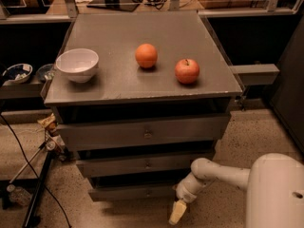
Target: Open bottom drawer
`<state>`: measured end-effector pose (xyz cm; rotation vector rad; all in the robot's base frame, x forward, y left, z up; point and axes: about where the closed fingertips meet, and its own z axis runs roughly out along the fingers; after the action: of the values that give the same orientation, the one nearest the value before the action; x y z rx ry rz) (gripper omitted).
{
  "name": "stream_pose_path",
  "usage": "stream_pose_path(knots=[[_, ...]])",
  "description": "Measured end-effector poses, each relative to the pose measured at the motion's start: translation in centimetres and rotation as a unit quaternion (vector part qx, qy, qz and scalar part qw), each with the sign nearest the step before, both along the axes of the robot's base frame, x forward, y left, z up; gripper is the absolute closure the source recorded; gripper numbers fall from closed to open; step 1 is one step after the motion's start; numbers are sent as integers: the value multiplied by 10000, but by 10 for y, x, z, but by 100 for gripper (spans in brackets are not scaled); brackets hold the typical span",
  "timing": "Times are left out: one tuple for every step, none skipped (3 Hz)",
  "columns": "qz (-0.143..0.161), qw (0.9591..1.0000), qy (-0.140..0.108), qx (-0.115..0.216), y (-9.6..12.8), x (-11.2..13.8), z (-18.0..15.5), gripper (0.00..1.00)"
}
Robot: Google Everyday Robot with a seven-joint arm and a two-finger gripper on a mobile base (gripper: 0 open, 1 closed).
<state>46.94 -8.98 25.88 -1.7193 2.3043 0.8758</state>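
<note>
Holding the gripper (178, 212) low over the floor (259, 127), just beside the right end of the bottom drawer (133, 192), lowest in the grey cabinet (118, 82); its jaws are apart.

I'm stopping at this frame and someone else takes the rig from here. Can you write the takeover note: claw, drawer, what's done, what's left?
Claw: low near the floor, pointing down, just off the right end of the bottom drawer, not at its middle.
Bottom drawer: lowest of the three grey fronts and looks closed. The two drawers above it also look closed.
Done: the arm is down at drawer level.
Left: bring the claw to the middle of the drawer front, grip there and pull the drawer out.
On the top: white bowl, orange and apple, which could shift if the cabinet is jolted.
</note>
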Motion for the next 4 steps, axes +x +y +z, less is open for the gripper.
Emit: stream_pose_path(knots=[[-137, 9995, -219, -161, 4, 15, -4, 0], [-228, 9982, -451, -335, 10, 36, -10, 0], [-281, 9969, -545, -491, 17, 52, -27, 0], [-294, 9972, -505, -465, 15, 52, -29, 0]])
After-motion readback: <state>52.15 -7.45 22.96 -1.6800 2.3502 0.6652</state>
